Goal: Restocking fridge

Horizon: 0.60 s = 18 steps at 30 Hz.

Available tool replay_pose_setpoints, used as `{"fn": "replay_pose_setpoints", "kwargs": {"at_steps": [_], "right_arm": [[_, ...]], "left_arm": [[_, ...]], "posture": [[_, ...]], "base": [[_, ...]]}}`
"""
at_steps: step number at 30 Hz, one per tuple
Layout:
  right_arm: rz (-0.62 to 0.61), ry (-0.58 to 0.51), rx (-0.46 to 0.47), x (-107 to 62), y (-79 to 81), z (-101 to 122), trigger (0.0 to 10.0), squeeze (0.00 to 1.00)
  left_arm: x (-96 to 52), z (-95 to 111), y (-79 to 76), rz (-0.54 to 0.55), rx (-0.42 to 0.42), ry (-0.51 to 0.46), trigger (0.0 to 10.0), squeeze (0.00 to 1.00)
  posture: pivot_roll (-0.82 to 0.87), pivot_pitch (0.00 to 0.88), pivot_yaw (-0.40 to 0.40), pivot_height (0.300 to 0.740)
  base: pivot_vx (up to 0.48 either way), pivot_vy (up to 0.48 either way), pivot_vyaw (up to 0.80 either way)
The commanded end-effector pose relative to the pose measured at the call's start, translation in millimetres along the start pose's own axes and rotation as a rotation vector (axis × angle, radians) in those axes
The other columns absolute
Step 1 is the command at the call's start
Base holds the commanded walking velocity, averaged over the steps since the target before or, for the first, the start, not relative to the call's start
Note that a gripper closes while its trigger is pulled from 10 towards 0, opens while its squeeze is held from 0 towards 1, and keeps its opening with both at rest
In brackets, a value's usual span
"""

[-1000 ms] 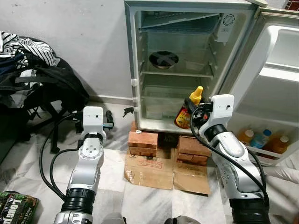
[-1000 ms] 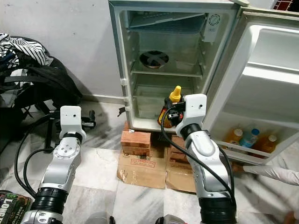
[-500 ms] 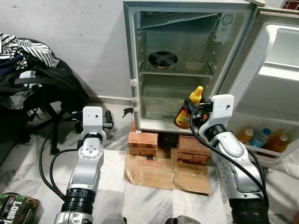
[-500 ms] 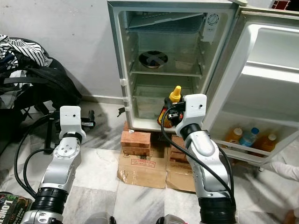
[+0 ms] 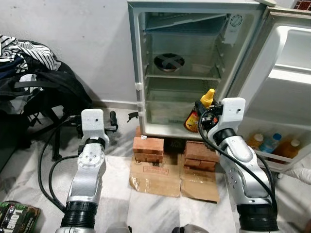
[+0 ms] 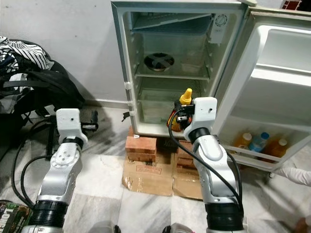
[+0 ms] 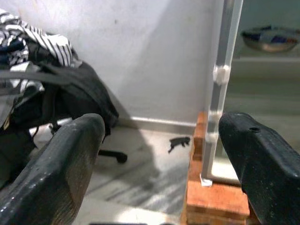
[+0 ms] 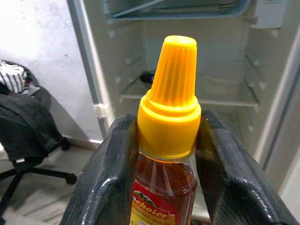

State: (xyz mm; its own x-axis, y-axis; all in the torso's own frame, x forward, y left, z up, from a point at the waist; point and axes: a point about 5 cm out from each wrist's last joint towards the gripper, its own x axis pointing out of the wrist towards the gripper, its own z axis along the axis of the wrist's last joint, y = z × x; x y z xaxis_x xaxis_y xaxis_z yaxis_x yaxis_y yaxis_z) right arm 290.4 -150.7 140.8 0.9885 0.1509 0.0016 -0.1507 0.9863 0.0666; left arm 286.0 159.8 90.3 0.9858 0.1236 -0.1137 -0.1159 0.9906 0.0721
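An amber sauce bottle (image 5: 197,115) with a yellow cap (image 8: 169,99) and red label is held upright in my right gripper (image 5: 203,112), shut on its neck, in front of the open fridge's (image 5: 187,68) lower compartment. The fingers (image 8: 108,173) press either side below the cap. The fridge stands open with a dark bowl (image 5: 168,61) on its middle shelf. Its door (image 5: 286,92) swings to the right and holds orange and blue-capped bottles (image 5: 272,144) in the bottom rack. My left gripper (image 7: 159,150) is open and empty, raised at the left, pointing at the fridge's left edge.
The fridge rests on red bricks (image 5: 148,147) with flattened cardboard (image 5: 172,179) on the marble floor. An office chair with a black bag and striped clothing (image 5: 34,77) stands at the left. A dark packet (image 5: 13,216) lies at the bottom left. A person's sleeve (image 6: 294,174) shows at the right edge.
My right gripper has carried the bottle slightly to the right. The left arm has shifted a little left. The camera has hardly moved.
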Motion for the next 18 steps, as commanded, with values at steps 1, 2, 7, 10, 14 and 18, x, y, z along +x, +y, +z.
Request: {"fn": "replay_pose_setpoints", "kwargs": {"at_steps": [1, 2, 7, 10, 14, 18], "right_arm": [[-0.009, -0.041, 0.001, 2.8, -1.7, 7.7, 10.0, 0.00], [-0.012, -0.043, 0.005, 3.6, -1.5, 7.8, 10.0, 0.00], [-0.025, -0.049, 0.002, 5.6, -3.5, 9.0, 10.0, 0.00], [-0.048, -0.049, -0.004, 6.4, -8.7, 9.9, 10.0, 0.00], [-0.050, -0.052, -0.004, 7.2, -9.1, 10.2, 10.0, 0.00], [-0.050, -0.052, 0.001, 7.7, -8.5, 10.1, 10.0, 0.00]], "left_arm": [[-1.1, 3.3, 2.0, 0.000, 0.003, -0.010, 10.0, 0.00], [-1.6, 3.8, 1.5, -0.004, 0.002, -0.012, 10.0, 0.00], [-2.9, 5.9, 0.5, -0.009, -0.015, -0.009, 10.0, 0.00], [-3.8, 4.6, 1.0, -0.016, -0.015, -0.006, 10.0, 0.00], [-3.5, 2.9, -1.2, -0.014, -0.051, 0.016, 10.0, 0.00], [-3.3, 4.9, -3.5, -0.027, -0.036, 0.005, 10.0, 0.00]], "posture": [[0.00, 0.000, 0.003, 0.740], [0.00, 0.000, 0.000, 0.740], [0.00, 0.000, -0.006, 0.740], [0.00, 0.000, -0.008, 0.740], [0.00, 0.000, -0.010, 0.740], [0.00, 0.000, -0.010, 0.740]], "base": [[0.000, 0.000, 0.00], [0.000, 0.000, 0.00], [0.000, 0.000, 0.00], [0.000, 0.215, 0.00], [0.000, 0.418, 0.00], [0.000, 0.480, 0.00]]}}
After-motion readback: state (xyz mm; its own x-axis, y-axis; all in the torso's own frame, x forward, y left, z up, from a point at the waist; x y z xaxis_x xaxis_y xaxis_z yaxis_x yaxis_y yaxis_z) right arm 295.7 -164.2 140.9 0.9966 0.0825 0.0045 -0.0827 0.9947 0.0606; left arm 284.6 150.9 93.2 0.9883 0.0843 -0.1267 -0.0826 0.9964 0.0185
